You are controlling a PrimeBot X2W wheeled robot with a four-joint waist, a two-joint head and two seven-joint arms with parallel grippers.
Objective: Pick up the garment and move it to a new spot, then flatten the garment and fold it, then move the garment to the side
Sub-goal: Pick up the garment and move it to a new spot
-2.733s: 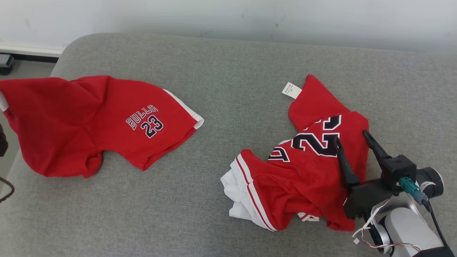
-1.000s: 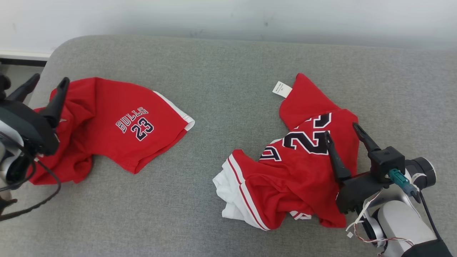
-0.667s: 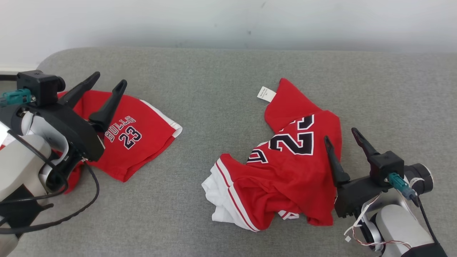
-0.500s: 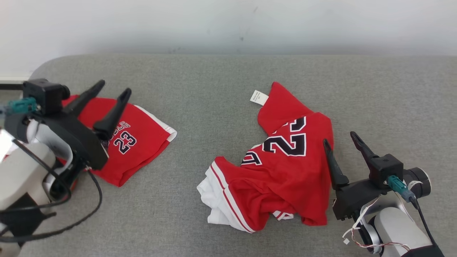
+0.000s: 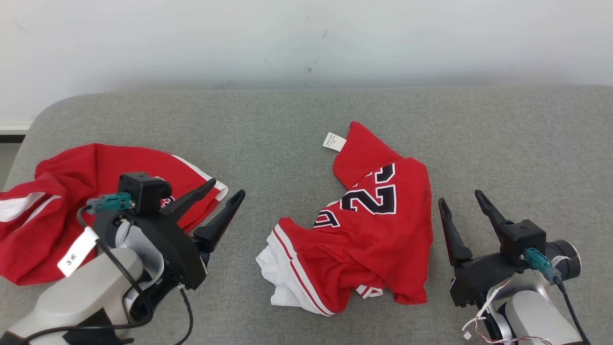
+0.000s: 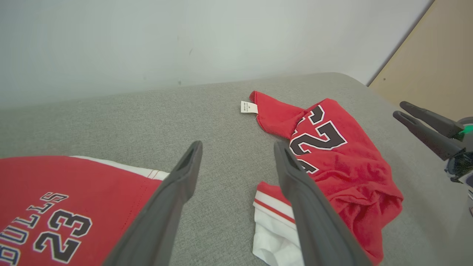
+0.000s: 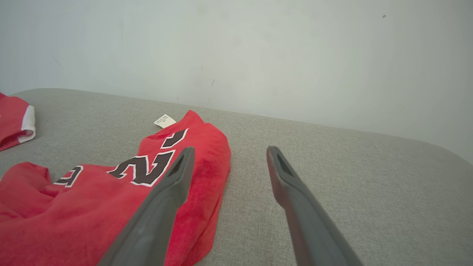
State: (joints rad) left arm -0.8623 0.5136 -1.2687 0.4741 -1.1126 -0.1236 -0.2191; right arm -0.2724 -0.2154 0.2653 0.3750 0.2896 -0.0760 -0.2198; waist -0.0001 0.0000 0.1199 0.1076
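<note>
Red crumpled garment (image 5: 378, 239) lies between left pincer (image 5: 227, 187) and right pincer (image 5: 459, 197); both spread wide, empty.

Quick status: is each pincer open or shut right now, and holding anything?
The left pincer is open and empty, near the shorts.
The right pincer is open and empty, beside the jersey.

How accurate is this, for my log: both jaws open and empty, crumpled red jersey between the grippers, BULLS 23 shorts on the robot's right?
One slip: the BULLS 23 shorts lie on the robot's left, beside the left gripper, as the head view shows. The rest stands.
</note>
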